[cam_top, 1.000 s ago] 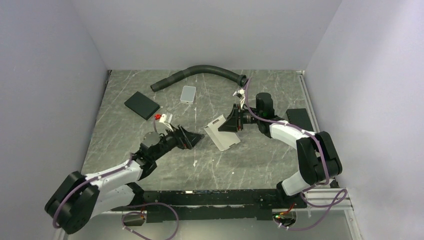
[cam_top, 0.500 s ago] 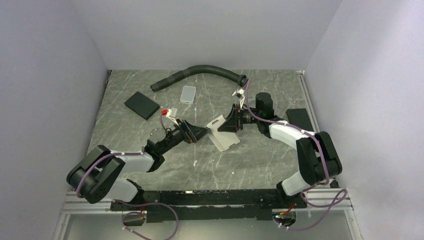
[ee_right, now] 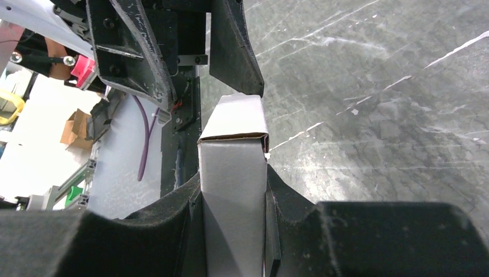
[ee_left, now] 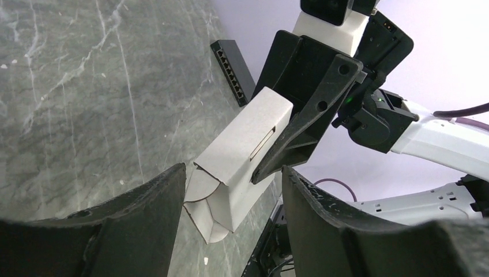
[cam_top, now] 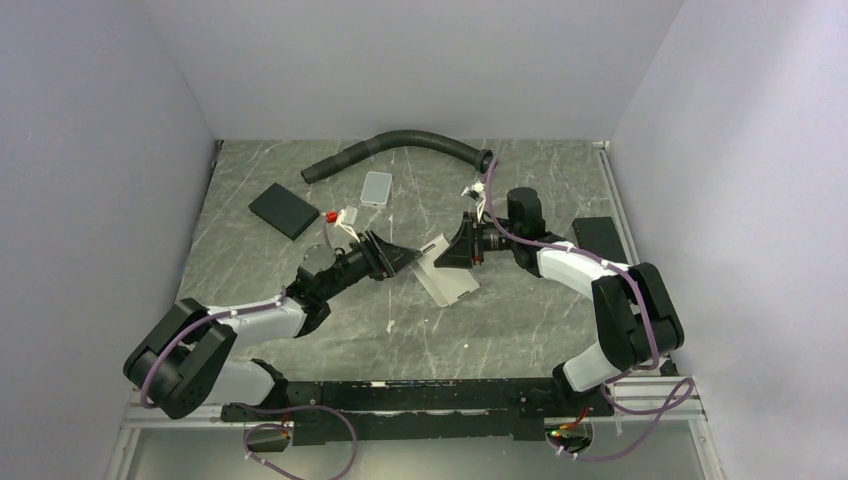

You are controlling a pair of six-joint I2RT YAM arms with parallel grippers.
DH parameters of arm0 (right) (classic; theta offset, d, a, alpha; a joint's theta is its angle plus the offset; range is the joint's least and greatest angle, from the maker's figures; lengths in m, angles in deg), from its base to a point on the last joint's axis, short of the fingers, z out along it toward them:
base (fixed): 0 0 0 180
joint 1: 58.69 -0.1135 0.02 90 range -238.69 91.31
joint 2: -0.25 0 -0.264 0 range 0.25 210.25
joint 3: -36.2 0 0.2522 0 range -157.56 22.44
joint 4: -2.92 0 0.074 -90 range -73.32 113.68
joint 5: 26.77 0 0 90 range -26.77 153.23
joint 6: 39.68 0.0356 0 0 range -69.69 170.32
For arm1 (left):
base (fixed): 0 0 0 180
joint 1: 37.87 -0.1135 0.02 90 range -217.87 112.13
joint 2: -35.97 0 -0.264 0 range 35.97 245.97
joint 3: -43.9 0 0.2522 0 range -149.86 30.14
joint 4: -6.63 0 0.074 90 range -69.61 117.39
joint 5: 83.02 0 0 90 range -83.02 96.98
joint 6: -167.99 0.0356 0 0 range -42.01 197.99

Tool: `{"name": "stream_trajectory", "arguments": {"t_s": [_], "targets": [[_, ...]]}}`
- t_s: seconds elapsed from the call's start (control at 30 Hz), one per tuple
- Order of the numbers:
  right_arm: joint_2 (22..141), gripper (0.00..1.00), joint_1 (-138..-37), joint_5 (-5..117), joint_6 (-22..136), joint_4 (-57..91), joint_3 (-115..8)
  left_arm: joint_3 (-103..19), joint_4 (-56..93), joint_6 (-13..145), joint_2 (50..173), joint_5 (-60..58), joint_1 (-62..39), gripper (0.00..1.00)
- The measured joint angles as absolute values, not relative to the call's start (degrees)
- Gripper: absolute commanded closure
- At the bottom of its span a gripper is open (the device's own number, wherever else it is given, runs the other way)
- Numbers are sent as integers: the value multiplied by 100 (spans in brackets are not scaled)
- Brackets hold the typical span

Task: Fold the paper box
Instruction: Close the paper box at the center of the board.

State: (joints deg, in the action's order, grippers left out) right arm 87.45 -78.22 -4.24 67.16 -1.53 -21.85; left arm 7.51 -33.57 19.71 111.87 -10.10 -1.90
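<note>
the right pincer (ee_right: 232,186) was clamped on the paper box (ee_right: 233,118), with one finger pressed to each broad side of its slim body. the left pincer (ee_left: 233,173) was seen with its jaws apart, one set on either side of the box's free end. a gap was shown on both sides, so no contact could be made out.

the box was held tilted between the two pincers, on the near side of the black hose (cam_top: 400,140). whether its lower corner rested on the surface (cam_top: 450,330) could not be told. a light grey tile (cam_top: 377,187) was seen just on the near side of the hose, and a black pad (cam_top: 284,210) beyond the hose's left end, both well apart from the work.

the sheet was already raised into a rectangular sleeve, so the main folding was judged done. at the free end the rounded side flaps were left standing out, and the end flap was bent over but not tucked in. closing that end was judged to be what remained. the other end was seen at the right pincer, and its flap looked folded over and closed.
</note>
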Motion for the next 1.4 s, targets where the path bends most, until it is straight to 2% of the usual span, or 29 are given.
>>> {"name": "stream_trajectory", "arguments": {"t_s": [0.1, 0.23, 0.5, 0.83, 1.4], "targets": [[8747, 100, -7833, -378, 6683, -70, -2185, 709, -3024, 1978, 11043, -1008, -190, 29], [8747, 100, -7833, -306, 6646, 26, -2185, 633, -2637, 1976, 10925, -991, -190, 30], [8747, 100, -7831, -131, 6574, 83, -2185, 567, -2089, 1873, 10887, -995, -190, 35], [8747, 100, -7829, -111, 6571, 83, -2185, 556, -2144, 1604, 11060, -1058, -197, 47], [8747, 100, -7929, 116, 6410, 295, -2270, 526, -2325, 1473, 11360, -1113, -223, 56]]}}
